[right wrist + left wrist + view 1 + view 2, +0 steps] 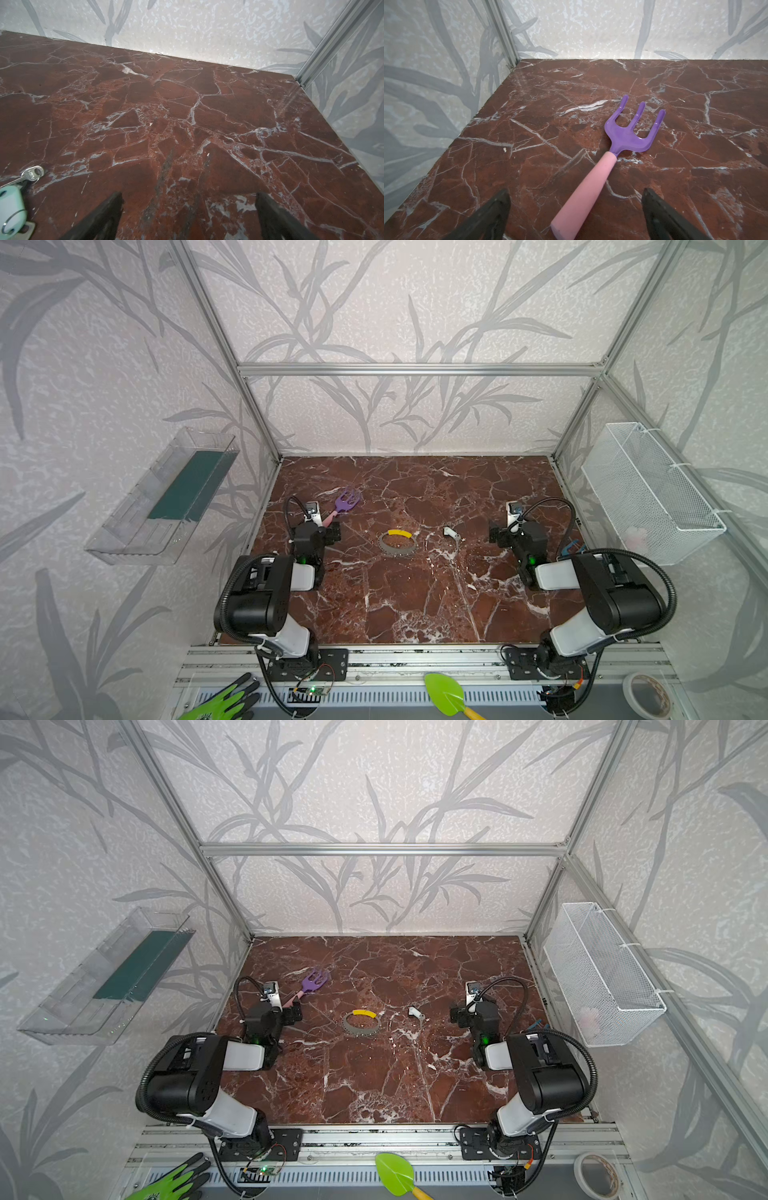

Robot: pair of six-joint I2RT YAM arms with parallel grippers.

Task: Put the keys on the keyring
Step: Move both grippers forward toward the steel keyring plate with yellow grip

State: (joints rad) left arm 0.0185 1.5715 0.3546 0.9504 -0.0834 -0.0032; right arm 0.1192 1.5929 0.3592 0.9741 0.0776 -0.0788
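– Jaws, both arms?
– Spread wide on the left gripper [576, 191] and the right gripper [189, 194], nothing held. The left one hangs over the pink handle of a purple garden fork [629, 135]; the handle lies between the jaws, ungripped. The right one is over bare marbled tabletop [415, 601].
– Task things?
– The keyring [397, 554] lies flat mid-table, yellow sleeve on its far arc. The keys [451, 533] lie near it on the right arm's side, not touching. The right wrist view catches them at its edge, pale tag [11, 204] closest.
– Step?
– The opening one, I judge: neither piece is picked up.
– Next?
– Probably the right gripper swings inward and pinches the tag, since the key blades lie thin and flat. The left should quit the fork and steady the hoop.
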